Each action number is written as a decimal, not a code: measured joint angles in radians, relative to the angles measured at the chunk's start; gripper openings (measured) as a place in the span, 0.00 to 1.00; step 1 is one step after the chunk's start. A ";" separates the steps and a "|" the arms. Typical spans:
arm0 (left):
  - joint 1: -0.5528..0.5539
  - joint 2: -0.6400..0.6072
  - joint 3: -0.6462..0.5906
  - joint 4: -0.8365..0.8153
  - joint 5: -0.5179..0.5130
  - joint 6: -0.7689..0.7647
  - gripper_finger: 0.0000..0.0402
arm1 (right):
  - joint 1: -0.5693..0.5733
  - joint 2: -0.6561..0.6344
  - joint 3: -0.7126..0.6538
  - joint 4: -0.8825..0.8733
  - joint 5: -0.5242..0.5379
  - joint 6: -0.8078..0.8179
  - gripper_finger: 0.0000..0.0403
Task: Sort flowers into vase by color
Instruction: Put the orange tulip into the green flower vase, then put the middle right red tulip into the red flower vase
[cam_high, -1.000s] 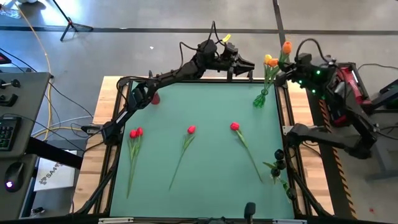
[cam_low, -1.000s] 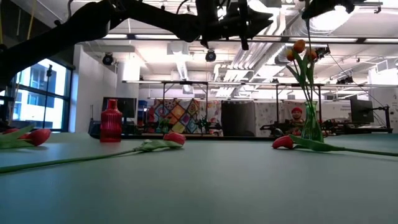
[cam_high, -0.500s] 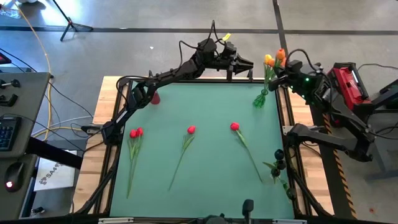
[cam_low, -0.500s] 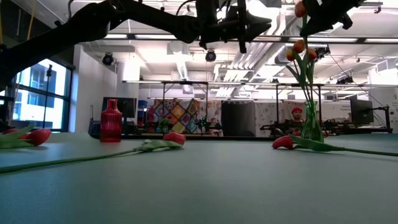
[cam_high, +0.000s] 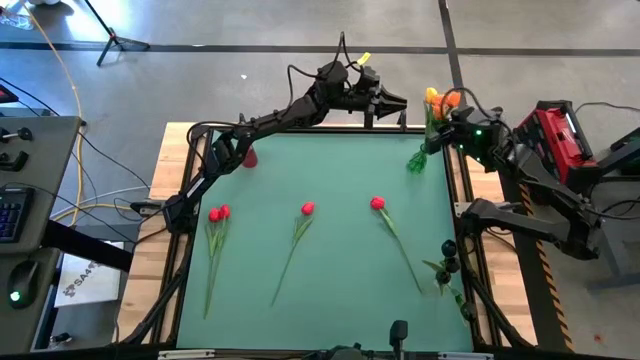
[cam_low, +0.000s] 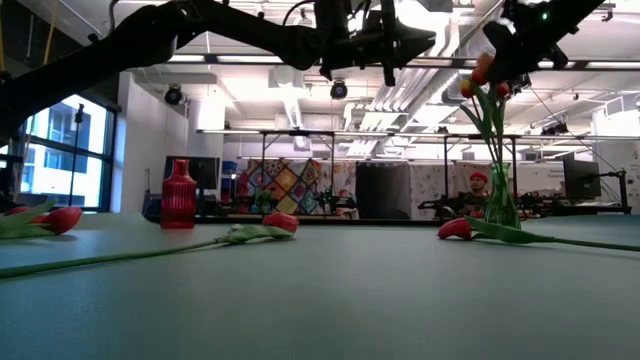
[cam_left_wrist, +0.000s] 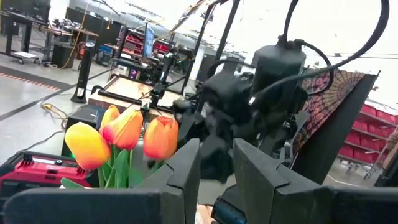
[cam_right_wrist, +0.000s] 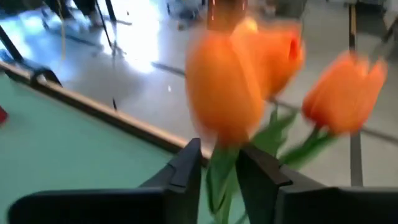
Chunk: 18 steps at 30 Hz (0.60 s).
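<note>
Your right gripper (cam_high: 455, 117) has come in from the far right edge and down to the clear green glass vase (cam_high: 417, 160) at the table's far right corner, and the orange tulip it carried a second ago now stands among the orange and yellow tulip heads (cam_high: 437, 98) in that vase.

Largest first: the green mat-covered table (cam_high: 330, 290) carries four red tulips lying flat. Two lie together at the left (cam_high: 217, 214), one near the middle (cam_high: 307, 208), one right of middle (cam_high: 377, 203), all with stems trailing toward the near edge. They have not shifted.

Your left arm reaches along the far edge, and the left gripper (cam_high: 396, 102) hangs above it just left of the vase, unmoved. Its fingers (cam_left_wrist: 184, 169) stand a little apart with nothing between them.

In the right wrist view the right fingers (cam_right_wrist: 187, 163) show a gap with a green stem (cam_right_wrist: 219, 174) in it. You cannot tell whether they pinch it.

A small red ribbed vase (cam_high: 249, 157) at the far left corner is partly hidden by the left arm from above, and it stands empty.
</note>
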 joint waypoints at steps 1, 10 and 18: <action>0.000 0.000 0.000 0.000 0.000 0.000 0.20 | 0.000 0.003 -0.005 -0.018 -0.002 0.013 0.25; -0.002 0.000 0.000 0.000 -0.002 -0.008 0.20 | 0.001 0.006 0.026 -0.079 -0.102 0.113 0.33; 0.000 0.000 0.000 -0.061 0.007 -0.007 0.20 | 0.001 -0.021 0.211 -0.122 -0.138 0.133 0.33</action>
